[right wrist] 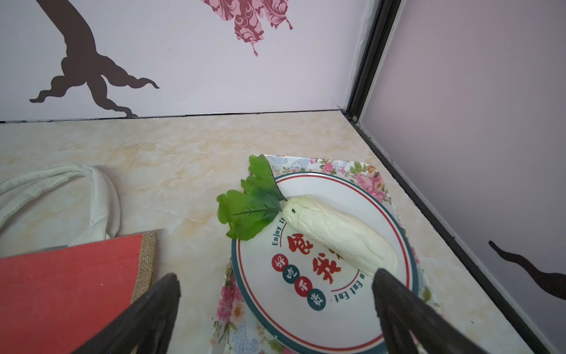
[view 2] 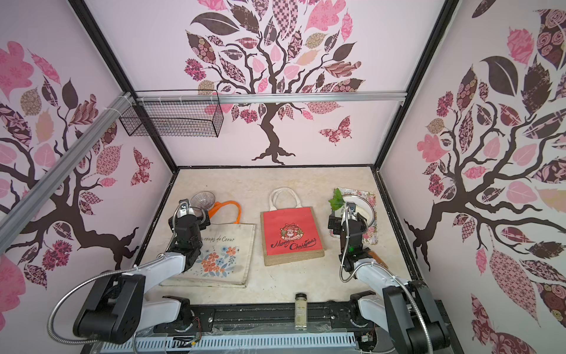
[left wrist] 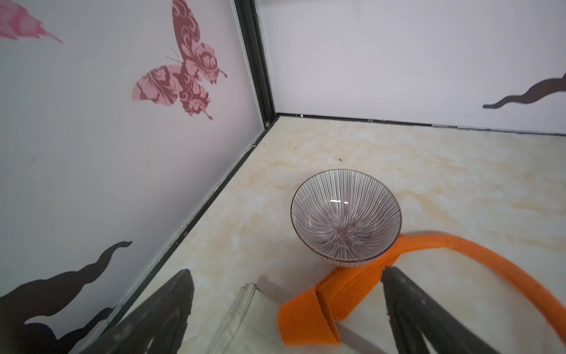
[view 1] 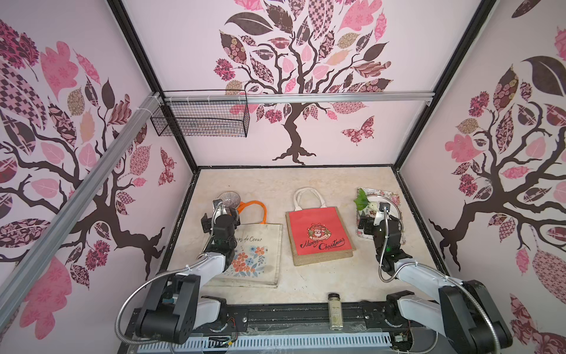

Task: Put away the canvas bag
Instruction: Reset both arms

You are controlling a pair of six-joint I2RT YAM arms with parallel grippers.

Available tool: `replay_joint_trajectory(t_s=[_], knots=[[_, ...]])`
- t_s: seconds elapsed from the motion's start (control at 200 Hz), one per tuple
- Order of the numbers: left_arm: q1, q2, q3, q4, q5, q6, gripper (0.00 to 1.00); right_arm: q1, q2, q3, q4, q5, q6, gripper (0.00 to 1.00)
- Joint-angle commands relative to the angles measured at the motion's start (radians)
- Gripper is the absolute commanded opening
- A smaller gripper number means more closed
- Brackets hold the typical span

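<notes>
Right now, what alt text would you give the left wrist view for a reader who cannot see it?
The left gripper hangs open above the folded orange handle of the canvas bag, its fingers spread wide and holding nothing. Beyond stands an empty purple-striped bowl on the tabletop, near a corner where a wall bears a pink butterfly decal.

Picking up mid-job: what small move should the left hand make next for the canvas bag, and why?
Probably lower the left hand onto the orange handle and close. Its jaws stand open and empty over that strap, the canvas bag lies flat, and the bowl sits right beside it, so descend slowly.
</notes>
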Motion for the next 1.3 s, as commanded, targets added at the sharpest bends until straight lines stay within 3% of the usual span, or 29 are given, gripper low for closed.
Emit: replay_joint_trajectory(t_s=[0.0,0.12,0.21,0.355,0.52,0.635,1.296], knots=[[0.054,0.121,-0.055,0.276,0.148,-0.003,0.98,-0.004,0.083,-0.015,0.244,-0.018,-0.043,1.00],[0.119,0.251,-0.072,0.447,0.261,-0.028,0.98,-0.004,0.187,0.003,0.282,-0.037,-0.043,1.00],[0.120,0.220,-0.038,0.318,0.289,-0.029,0.98,-0.007,0.264,0.007,0.360,-0.012,-0.020,1.00],[0.123,0.229,-0.032,0.331,0.333,-0.010,0.98,-0.032,0.338,0.028,0.400,-0.046,-0.002,1.00],[0.129,0.229,-0.003,0.273,0.404,0.006,0.98,-0.139,0.365,0.084,0.297,-0.240,0.068,1.00],[0.153,0.230,0.014,0.240,0.471,-0.005,0.98,-0.144,0.371,0.072,0.323,-0.261,0.066,1.00],[0.159,0.230,0.008,0.256,0.478,-0.006,0.98,-0.144,0.382,0.061,0.351,-0.254,0.065,1.00]])
